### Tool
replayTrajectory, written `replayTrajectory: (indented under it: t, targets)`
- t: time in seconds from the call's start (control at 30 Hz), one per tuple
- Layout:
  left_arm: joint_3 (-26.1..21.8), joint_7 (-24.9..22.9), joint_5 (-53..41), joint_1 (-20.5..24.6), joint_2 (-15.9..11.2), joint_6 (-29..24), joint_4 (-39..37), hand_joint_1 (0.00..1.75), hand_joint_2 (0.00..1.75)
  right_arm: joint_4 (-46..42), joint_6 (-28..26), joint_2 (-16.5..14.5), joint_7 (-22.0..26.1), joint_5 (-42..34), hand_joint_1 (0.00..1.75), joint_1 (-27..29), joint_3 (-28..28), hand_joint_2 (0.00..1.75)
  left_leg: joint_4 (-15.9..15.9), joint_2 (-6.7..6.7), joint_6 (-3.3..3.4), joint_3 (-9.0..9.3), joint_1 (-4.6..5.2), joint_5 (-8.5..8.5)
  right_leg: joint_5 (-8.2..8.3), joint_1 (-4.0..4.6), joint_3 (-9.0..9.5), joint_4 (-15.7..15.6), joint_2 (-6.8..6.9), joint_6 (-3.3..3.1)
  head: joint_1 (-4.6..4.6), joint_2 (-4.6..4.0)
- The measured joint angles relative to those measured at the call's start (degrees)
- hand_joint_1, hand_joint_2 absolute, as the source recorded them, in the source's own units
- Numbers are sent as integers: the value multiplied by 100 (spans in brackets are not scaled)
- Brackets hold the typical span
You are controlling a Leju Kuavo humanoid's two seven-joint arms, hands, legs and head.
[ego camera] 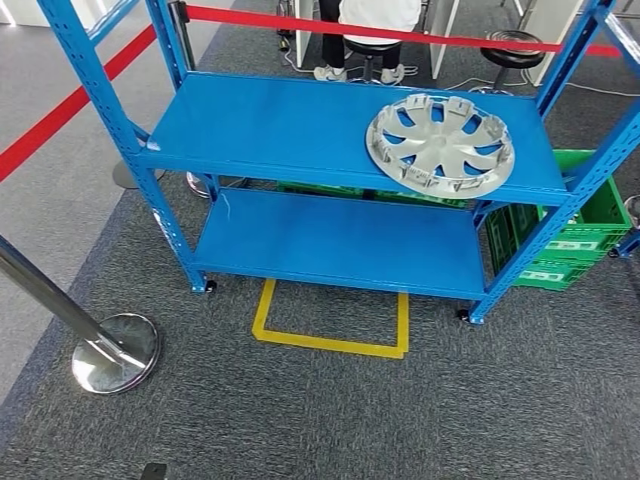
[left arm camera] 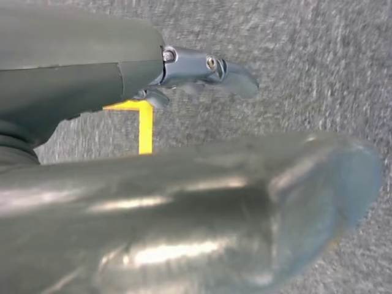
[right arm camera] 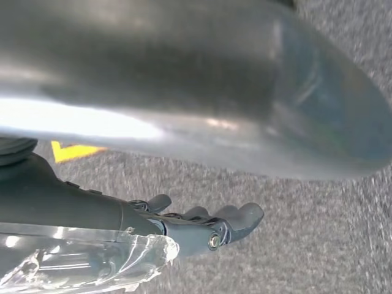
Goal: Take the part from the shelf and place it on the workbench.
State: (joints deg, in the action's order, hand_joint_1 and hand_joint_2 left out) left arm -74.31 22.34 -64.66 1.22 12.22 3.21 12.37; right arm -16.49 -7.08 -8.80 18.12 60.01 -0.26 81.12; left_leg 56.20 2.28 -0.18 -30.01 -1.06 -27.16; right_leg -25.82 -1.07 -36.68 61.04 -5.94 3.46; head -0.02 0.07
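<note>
Hubcap point(ego camera: 440, 145), silver and lying flat, sits on the upper board of the blue shelf point(ego camera: 272, 125), in the upper right of the head view, with its edge reaching the board's front lip. The lower board beneath it is bare blue. Green crates point(ego camera: 585, 235) stand behind and to the right of the shelf. On the grey carpet in front of the shelf, centre frame, yellow tape point(ego camera: 332, 342) marks three sides of a square. A chrome stanchion base point(ego camera: 115, 352) rests at lower left, its post slanting out toward the left edge, and red barrier tape point(ego camera: 377, 32) crosses the top of the frame. Behind it, at top centre, a person's legs point(ego camera: 332, 50) show beside a stool.

In the wrist views, the left hand point(left arm camera: 203, 76) and the right hand point(right arm camera: 203, 226) hang over the carpet, fingers stretched out straight and holding nothing.
</note>
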Motion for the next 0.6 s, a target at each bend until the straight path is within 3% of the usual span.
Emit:
replayTrajectory:
  t: [0.07,0.13,0.17,0.23,0.3,0.37,0.43,0.5,0.57,0.6]
  targets:
    - [4,85,38,-18,-9,33,0,0,0,-4,180,-19,65,35,0,-52,1,0,-6,-182,49,0,28,3,-390,24,-324,715,405,14,39,0]
    - [4,123,68,-29,-22,51,0,0,0,-2,250,-38,79,48,0,-101,0,0,-5,-371,59,1,60,-4,-652,24,-599,1369,539,23,43,0]
    - [4,129,70,-23,-29,56,0,0,0,-2,256,-44,80,50,0,-107,-1,0,-4,-454,59,5,67,-9,-635,24,-596,1428,558,22,45,0]
    - [4,140,83,-8,-38,63,0,0,0,-1,261,-49,75,57,0,-99,1,0,-3,-596,43,34,73,-27,-352,28,-260,924,627,5,48,0]
    - [-5,141,187,-2,-47,75,0,0,87,15,315,-65,38,65,0,-125,2,0,8,-716,-9,69,100,-63,-103,52,194,169,876,-37,50,0]
    - [-52,114,371,17,-63,83,0,0,175,68,453,-112,-21,-17,0,-178,11,0,19,-815,-71,86,135,-85,-56,88,362,-147,1005,-107,33,0]
    - [-113,53,480,57,-84,52,2,0,175,156,708,-180,-189,-364,0,-206,101,0,21,-876,-130,102,133,-96,-45,95,344,-163,903,-186,19,0]
    - [-158,-45,509,73,-116,39,9,0,175,245,989,-255,-574,-932,0,-232,278,0,184,-689,-199,43,113,-242,-23,75,339,-185,833,-256,9,0]
    - [-206,-195,546,42,-151,107,15,0,175,306,1092,-331,-1037,-1264,0,-266,399,87,787,-393,-247,-247,101,-589,-1,58,319,-196,760,-310,-8,0]
    - [-219,-239,561,32,-157,132,15,0,175,318,1096,-351,-1151,-1307,0,-275,419,116,990,-333,-254,-347,99,-696,4,56,310,-196,740,-324,-10,0]
